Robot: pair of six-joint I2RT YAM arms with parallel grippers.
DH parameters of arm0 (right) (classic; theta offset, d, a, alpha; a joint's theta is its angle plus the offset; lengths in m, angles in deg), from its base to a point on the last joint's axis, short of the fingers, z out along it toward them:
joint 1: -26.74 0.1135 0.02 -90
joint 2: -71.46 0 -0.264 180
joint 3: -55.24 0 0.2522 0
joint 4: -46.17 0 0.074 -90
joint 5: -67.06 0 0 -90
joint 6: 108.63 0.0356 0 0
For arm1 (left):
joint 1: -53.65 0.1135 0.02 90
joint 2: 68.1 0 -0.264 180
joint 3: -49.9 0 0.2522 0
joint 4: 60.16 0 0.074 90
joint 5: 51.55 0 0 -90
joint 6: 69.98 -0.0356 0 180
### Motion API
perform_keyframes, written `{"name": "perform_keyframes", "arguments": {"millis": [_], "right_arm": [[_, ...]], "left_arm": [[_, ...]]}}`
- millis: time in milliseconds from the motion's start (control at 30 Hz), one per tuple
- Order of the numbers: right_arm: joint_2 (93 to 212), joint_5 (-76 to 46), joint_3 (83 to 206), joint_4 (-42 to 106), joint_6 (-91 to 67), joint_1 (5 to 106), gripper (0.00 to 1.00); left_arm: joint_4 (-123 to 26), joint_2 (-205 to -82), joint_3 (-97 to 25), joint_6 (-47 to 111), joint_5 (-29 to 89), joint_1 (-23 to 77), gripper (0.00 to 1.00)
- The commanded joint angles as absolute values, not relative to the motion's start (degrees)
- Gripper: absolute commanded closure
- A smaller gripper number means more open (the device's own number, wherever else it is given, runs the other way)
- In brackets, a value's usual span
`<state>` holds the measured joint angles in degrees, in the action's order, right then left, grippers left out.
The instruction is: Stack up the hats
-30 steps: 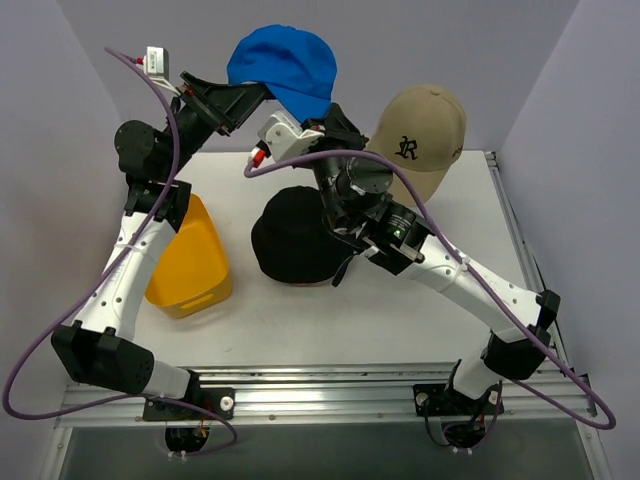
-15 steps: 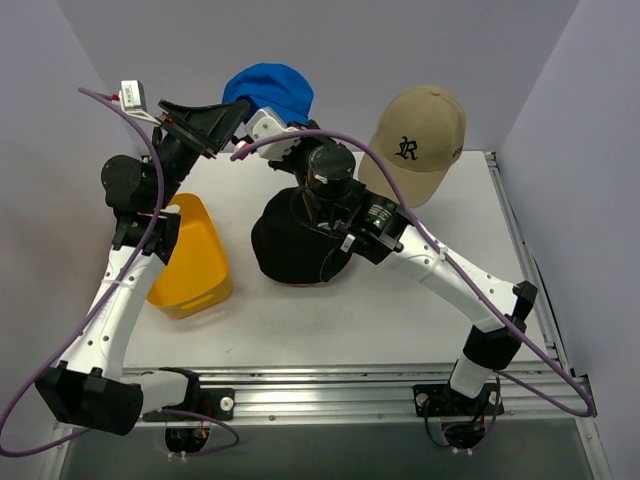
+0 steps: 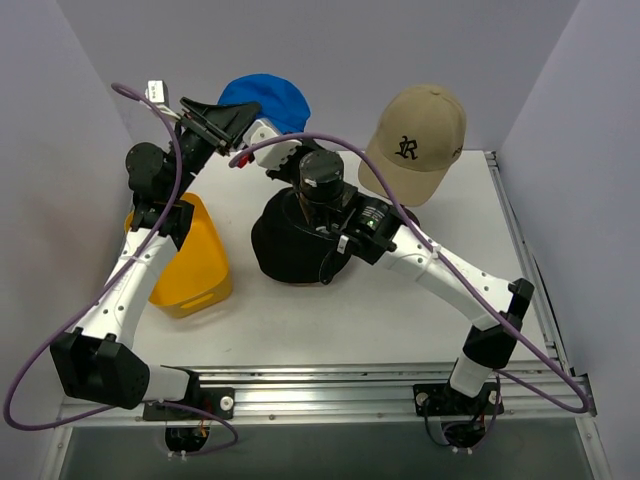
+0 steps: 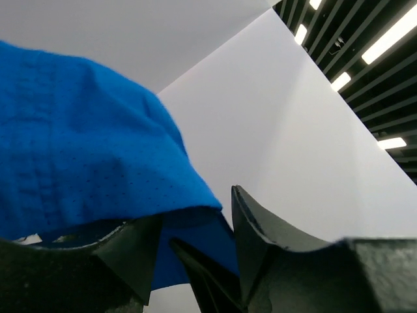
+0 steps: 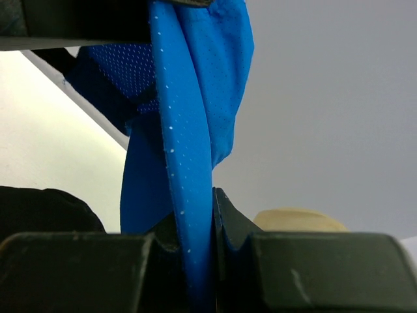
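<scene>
The bright blue baseball cap point(image 3: 265, 100) hangs in the air at the back, held by my right gripper. My right gripper point(image 3: 262, 132) is shut on its lower edge; in the right wrist view point(image 5: 195, 222) the blue fabric point(image 5: 186, 130) is pinched between the fingers. My left gripper point(image 3: 236, 113) is closing on the cap from the left; in the left wrist view point(image 4: 192, 225) blue fabric point(image 4: 78, 150) fills the gap between the fingers. The black bucket hat point(image 3: 290, 245) sits mid-table under my right arm. The tan baseball cap point(image 3: 420, 135) stands at the back right. The dark red bucket hat is hidden.
A yellow plastic tray point(image 3: 190, 255) lies on the left of the table under my left arm. Grey walls close in the left, back and right sides. The tan cap's top point(image 5: 296, 218) shows behind my right fingers.
The blue cap has moved left and slightly lower, hanging more bunched. My right arm followed to the left and now pinches it. My left arm shifted but stays at the cap.
</scene>
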<state>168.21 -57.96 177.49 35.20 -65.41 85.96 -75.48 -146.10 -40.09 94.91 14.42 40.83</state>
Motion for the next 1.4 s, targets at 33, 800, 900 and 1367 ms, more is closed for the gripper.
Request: {"name": "perform_keyframes", "arguments": {"millis": [33, 800, 900, 1367], "right_arm": [[166.8, -54.5, 177.5, 38.1, -62.7, 86.3, 1.0], [153.8, -41.0, 153.6, 55.5, -55.1, 84.7, 0.58], [153.0, -40.5, 151.7, 56.8, -55.0, 84.1, 0.58], [149.7, -36.8, 144.7, 64.7, -54.0, 82.1, 0.59]], "left_arm": [[-80.2, -146.8, -41.7, 96.3, 12.1, 40.6, 0.56], [-83.2, -144.7, -41.6, 118.7, 12.8, 42.5, 0.98], [-82.4, -144.1, -42.2, 120.2, 11.8, 43.1, 0.97], [-82.7, -142.5, -40.9, 124.7, 12.5, 43.9, 0.98]]}}
